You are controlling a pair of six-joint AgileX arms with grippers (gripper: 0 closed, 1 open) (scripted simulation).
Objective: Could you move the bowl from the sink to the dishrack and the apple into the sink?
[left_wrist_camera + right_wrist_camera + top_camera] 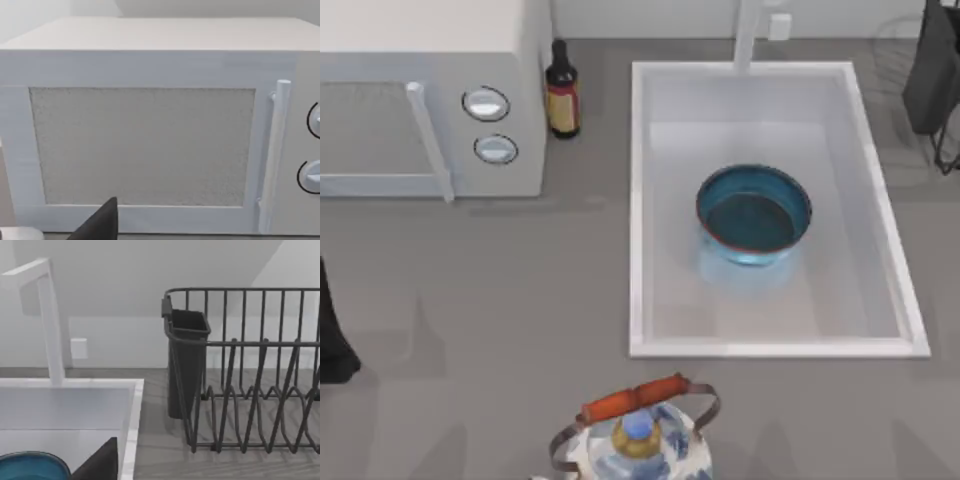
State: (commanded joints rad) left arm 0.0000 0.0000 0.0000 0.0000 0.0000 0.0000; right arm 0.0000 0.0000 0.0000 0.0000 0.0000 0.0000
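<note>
The right arm's tool (102, 462) shows as one dark fingertip over the sink's near corner, level with the dishrack; whether it stands wide or narrow cannot be told. In the top view the right arm is out of sight, the left arm a dark shape at the counter's left edge, facing the microwave (150, 130), and its tool (100, 225) is likewise a single dark tip, spread unknown.

The bowl (754, 213) sits upright in the sink (642, 200), roughly central and clear of every wall, under the line of the faucet (747, 35). The dishrack (250, 390) stands on the counter just beside the sink's right rim, a dark cup holder at its near end; from above its wires are faint.

By this reading nothing has been started, and the bowl comes first. The right arm, being nearer, should drop straight down onto one side of the rim (the glossy wall looks slippery), pinch rim and wall together, lift above the sink's raised edge, then carry it across.

The apple cannot be made out. A bottle (561, 90) stands by the microwave; the kettle (638, 435) is cut off at the near edge.
</note>
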